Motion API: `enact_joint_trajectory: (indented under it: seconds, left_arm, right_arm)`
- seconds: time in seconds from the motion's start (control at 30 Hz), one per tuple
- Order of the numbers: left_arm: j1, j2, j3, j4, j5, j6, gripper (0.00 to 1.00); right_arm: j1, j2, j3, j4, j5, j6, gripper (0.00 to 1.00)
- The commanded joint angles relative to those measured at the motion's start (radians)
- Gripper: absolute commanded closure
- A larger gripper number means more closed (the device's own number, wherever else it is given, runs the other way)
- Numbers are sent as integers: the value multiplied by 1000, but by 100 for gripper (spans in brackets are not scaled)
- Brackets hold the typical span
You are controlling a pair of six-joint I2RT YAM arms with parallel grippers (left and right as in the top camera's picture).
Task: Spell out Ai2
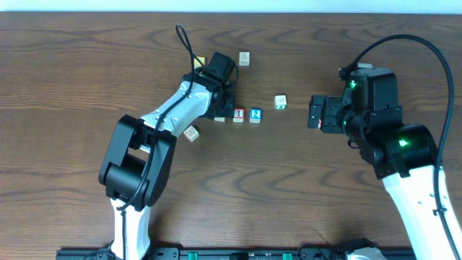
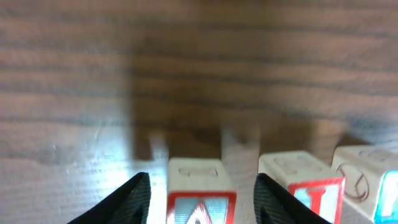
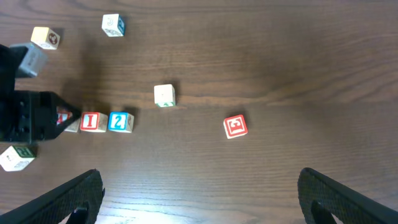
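The A cube [image 2: 199, 202] sits on the table between the fingers of my left gripper [image 2: 202, 199], which is open with a gap on each side. The I cube [image 1: 238, 114] and the 2 cube [image 1: 255, 114] stand in a row just right of it, with a small gap between them. They also show in the left wrist view, the I cube [image 2: 311, 190] and the 2 cube [image 2: 373, 180]. In the overhead view my left gripper [image 1: 220, 107] hides most of the A cube. My right gripper [image 3: 199, 193] is open and empty, well right of the row [image 1: 315, 112].
A white cube with green marks [image 1: 281, 102] lies right of the row. A red-symbol cube [image 3: 235, 126] lies nearer my right gripper. Pale cubes sit at the back [image 1: 245, 58] and front left [image 1: 191, 133], and a yellow one [image 1: 201, 62] by the left arm.
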Motion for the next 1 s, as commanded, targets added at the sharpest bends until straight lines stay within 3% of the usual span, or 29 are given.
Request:
enact_joint_trajectory:
  seconds: [0.0, 0.1, 0.13, 0.17, 0.23, 0.27, 0.4, 0.63, 0.97]
  left_arm:
    - [29, 20, 78, 16, -59, 2, 41]
    - [51, 20, 171, -2, -66, 31, 41]
    - [57, 20, 204, -19, -66, 38, 43]
    - [67, 20, 246, -51, -65, 38, 52]
    - [86, 20, 296, -111, -61, 38, 88]
    - [99, 20, 306, -143, -59, 37, 94]
    - [157, 21, 256, -228, 97, 34, 94]
    - [176, 21, 74, -167, 241, 17, 94]
    - [176, 24, 19, -113, 249, -17, 94]
  right_arm:
    - [-6, 3, 9, 11, -27, 16, 1]
    - [-6, 29, 4, 29, -38, 16, 8]
    - [-6, 47, -3, 40, -45, 16, 22]
    - [-6, 73, -11, 56, -69, 16, 44]
    - [-6, 137, -23, 82, -167, 16, 90]
    - [-6, 176, -24, 92, -220, 16, 99]
    - [-5, 338, -24, 141, -335, 16, 99]
    - [-8, 528, -27, 167, -414, 16, 99]
    - [-11, 692, -27, 245, -549, -3, 99]
